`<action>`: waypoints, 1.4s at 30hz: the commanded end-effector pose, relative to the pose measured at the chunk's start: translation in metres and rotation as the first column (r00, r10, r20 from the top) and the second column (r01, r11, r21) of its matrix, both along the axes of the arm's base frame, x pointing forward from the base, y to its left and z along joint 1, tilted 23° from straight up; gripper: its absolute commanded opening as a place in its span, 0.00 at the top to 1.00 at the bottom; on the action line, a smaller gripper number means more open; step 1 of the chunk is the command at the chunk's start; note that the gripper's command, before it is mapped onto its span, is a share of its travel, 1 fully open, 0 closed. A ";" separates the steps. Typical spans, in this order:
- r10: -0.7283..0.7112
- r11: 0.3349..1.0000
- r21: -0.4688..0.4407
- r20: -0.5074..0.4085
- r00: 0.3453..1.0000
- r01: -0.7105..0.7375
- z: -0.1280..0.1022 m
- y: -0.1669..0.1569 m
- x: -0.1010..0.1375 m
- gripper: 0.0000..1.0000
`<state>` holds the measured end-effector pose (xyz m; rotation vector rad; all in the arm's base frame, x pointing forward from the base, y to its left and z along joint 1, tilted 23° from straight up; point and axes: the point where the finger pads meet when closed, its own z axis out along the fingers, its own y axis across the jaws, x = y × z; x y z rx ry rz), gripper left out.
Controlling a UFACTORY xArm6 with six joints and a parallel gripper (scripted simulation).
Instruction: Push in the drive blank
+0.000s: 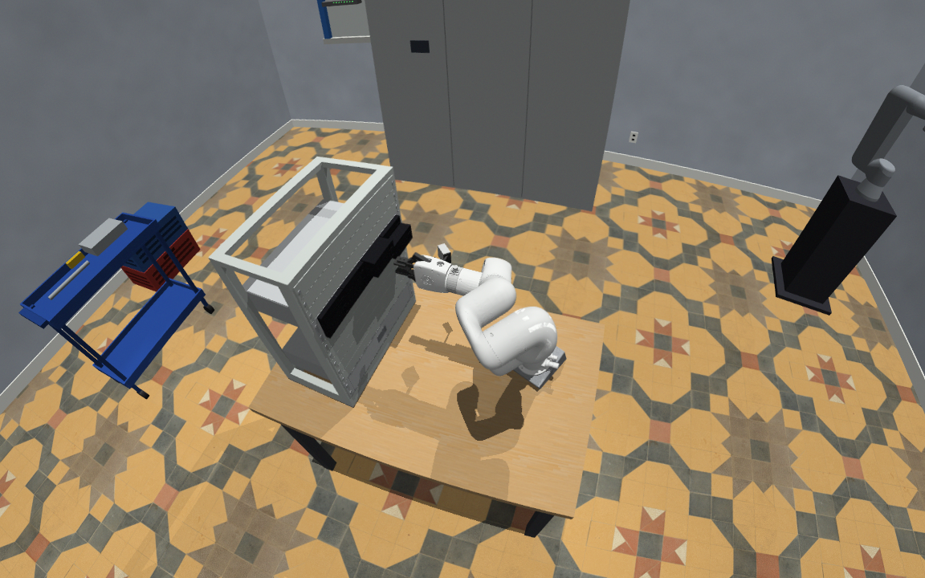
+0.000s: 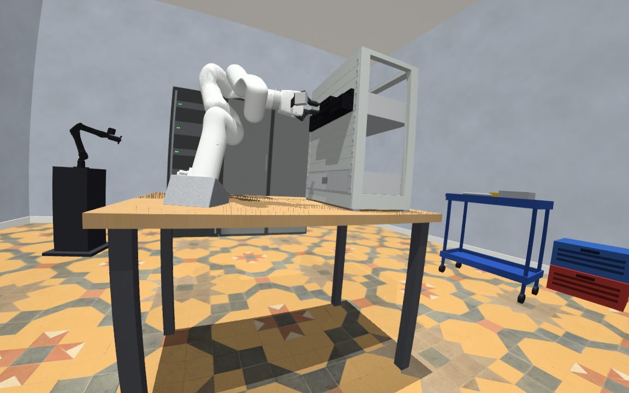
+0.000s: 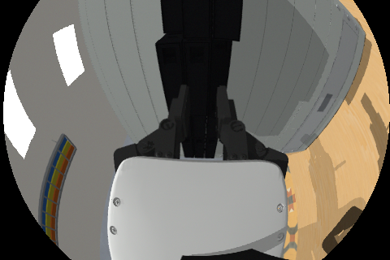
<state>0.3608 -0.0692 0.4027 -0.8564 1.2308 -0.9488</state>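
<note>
The grey rack [image 1: 315, 276] stands on the wooden table, with the black block of drive blanks [image 1: 365, 276] across its front; it also shows in the side view [image 2: 331, 105]. Some blanks at the far end [image 1: 395, 238] stand out further than the rest. My gripper [image 1: 402, 267] [image 2: 314, 104] is level with the blanks and points straight at them, its tips just in front of their faces. In the wrist view the two fingers stand narrowed with a gap between them, framing one black strip of blanks [image 3: 200, 54]. I see nothing gripped between them.
The arm's base [image 1: 544, 366] sits on the table to the right of the rack. A blue cart [image 1: 113, 287] and a blue-and-red crate [image 2: 593, 266] stand on the floor beyond the rack. Grey cabinets [image 1: 498, 93] and a black pedestal with another arm [image 1: 836, 241] stand farther off.
</note>
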 end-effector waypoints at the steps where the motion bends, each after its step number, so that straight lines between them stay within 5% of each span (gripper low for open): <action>1: 0.000 1.000 -0.001 0.002 1.000 0.000 0.001 0.000 0.000 1.00; 27: 0.000 1.000 -0.001 0.002 1.000 0.000 0.002 0.000 -0.001 1.00; 42: 0.000 1.000 -0.001 0.002 1.000 0.000 0.035 -0.009 -0.035 1.00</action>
